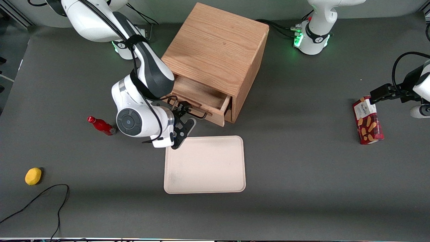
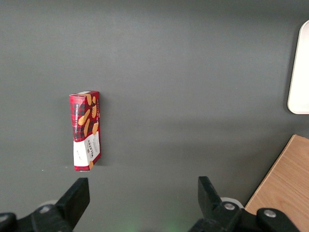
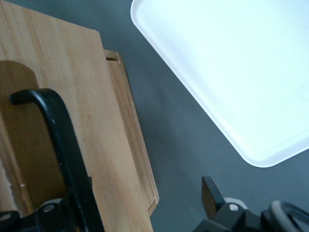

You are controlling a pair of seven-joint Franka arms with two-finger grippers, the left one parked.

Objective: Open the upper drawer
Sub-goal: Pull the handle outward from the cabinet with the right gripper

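A small yellow object sits low in the frame at the working arm's end of the table, with open grey table all round it. A loose black cable curls just nearer the camera than it and runs out at the lower edge. Higher up, at mid-height, is a red bottle, just beside the working arm's wrist but apart from it.

The gripper is in the middle of the frame, at the front of the upper drawer. Its fingers are spread apart. In the right wrist view the black wire handle runs down close along one finger, while the other finger is well clear of it over bare table.

The drawer is pulled partway out of the wooden cabinet, which fills the upper middle of the frame, and its shallow wooden inside shows under the cabinet's top edge. A cream tray lies flat just nearer the camera than the drawer front. A narrow strip of table separates them, and the gripper's black mount overhangs the tray's far left corner.

Past the cabinet and tray the table is open up to a red biscuit box, which lies flat at mid-height toward the parked arm's end.

In count: one cabinet, one tray, one bottle, one yellow object, one box, one cable.
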